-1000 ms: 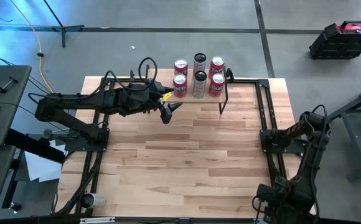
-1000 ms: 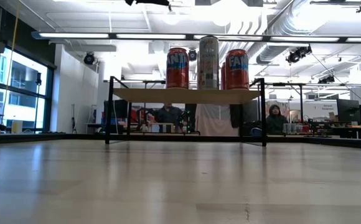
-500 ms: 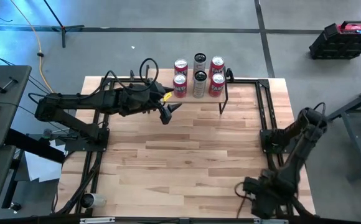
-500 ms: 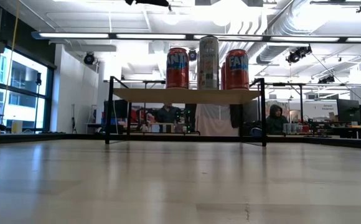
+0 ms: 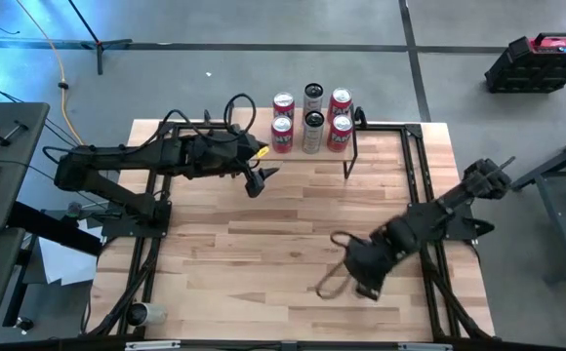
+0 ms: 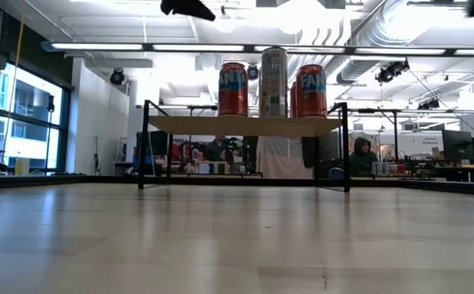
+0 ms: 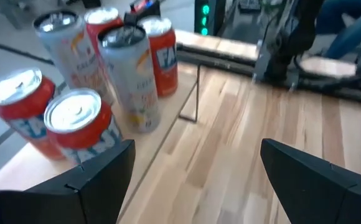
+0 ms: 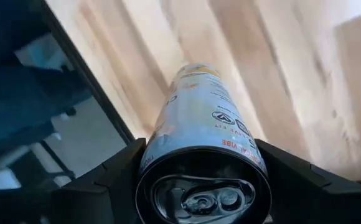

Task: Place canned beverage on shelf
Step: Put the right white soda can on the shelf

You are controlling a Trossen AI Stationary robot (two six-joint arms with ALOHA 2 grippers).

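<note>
Bright, even overhead light fills the room; ceiling light strips [image 6: 245,49] glare white in the low view, and windows [image 6: 12,122] glow at its side. The near tabletop [image 6: 237,245] is soft and unfocused there. Both wrist views are blurred. The floor [image 5: 29,39] carries a blue tint.

Both arms are basically all dark, chunky jointed links with black cables looping off them. The left arm [image 5: 137,161] has a cable arcing above its wrist and a little yellow tag near the gripper end. The right arm [image 5: 429,229] looks the same, with broad, angular, matte black fingers [image 8: 99,180].
</note>
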